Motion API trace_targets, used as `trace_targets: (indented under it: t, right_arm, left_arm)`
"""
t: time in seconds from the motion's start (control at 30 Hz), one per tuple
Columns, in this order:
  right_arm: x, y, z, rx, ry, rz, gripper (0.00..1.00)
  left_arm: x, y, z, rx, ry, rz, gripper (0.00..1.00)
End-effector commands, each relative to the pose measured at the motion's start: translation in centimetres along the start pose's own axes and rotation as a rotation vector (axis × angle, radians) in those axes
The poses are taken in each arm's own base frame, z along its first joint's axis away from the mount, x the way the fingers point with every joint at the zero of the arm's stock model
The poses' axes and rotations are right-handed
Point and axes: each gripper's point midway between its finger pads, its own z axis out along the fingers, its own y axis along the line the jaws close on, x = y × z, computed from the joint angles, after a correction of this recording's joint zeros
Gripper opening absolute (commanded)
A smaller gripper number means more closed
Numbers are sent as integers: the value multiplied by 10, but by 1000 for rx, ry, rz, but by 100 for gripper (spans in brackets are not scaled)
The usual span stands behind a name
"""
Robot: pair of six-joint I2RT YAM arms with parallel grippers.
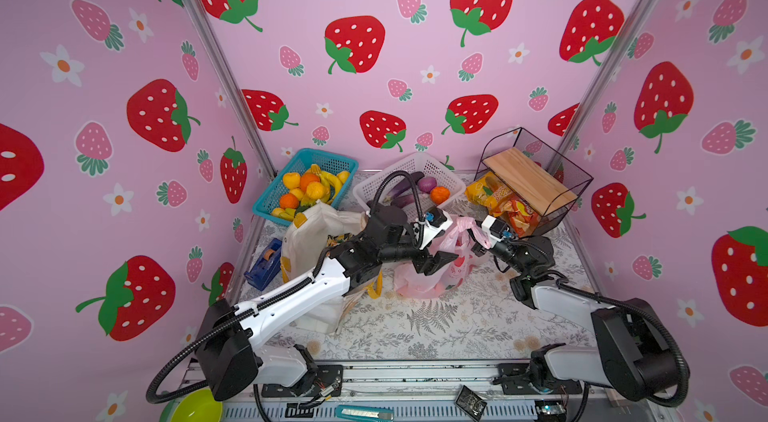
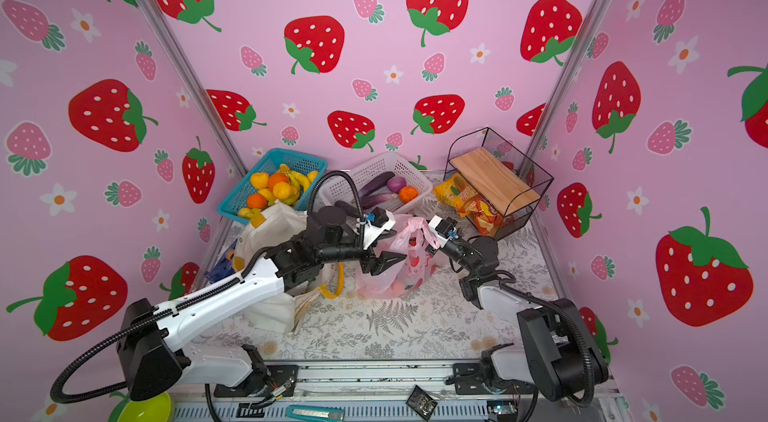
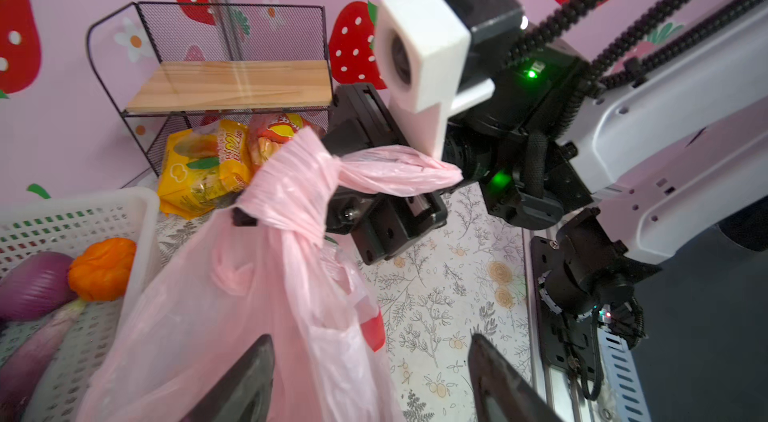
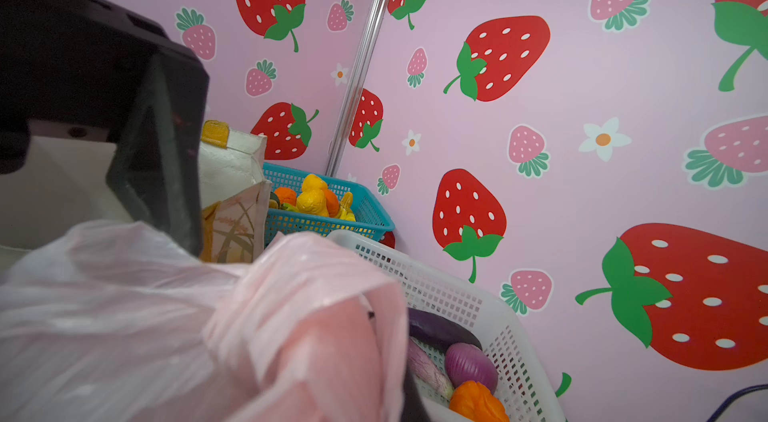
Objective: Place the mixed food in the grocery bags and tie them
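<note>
Strawberry wallpaper closes the booth on three sides, and a fern-printed cloth (image 1: pixel 436 328) covers the table. In both top views the pink plastic bag (image 1: pixel 417 281) stands near the middle of the cloth, between the two arms, with the white tote (image 1: pixel 316 233) just beside it on the left. From above, the left gripper (image 1: pixel 439 263) is seen at the bag's side. Only the left wrist view makes clear that its fingers (image 3: pixel 245 378) stand wide apart and clamp nothing, with the bag's wall right by one of them. The same view shows the handles (image 3: pixel 291 200) twisted into a knot. One end of them runs into the right gripper (image 1: pixel 477 244), which is closed on it. The right wrist view gives mostly wallpaper, and pink plastic from very near. Behind it is the white basket (image 4: pixel 457 295) with a purple onion (image 4: pixel 469 364) inside. Snack packets (image 3: pixel 203 171) lie under the wire shelf (image 3: pixel 228 83).
</note>
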Motion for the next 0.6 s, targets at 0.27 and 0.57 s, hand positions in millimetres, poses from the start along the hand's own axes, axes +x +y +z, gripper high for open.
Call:
trace_targets:
  t: [0.27, 0.57]
  right_arm:
    - [-17, -1, 3, -25, -50, -50, 0]
    - [-36, -3, 5, -26, -146, 2, 0]
  left_arm:
    - [-14, 90, -5, -163, 30, -144, 48]
    - [33, 81, 26, -80, 119, -219, 40]
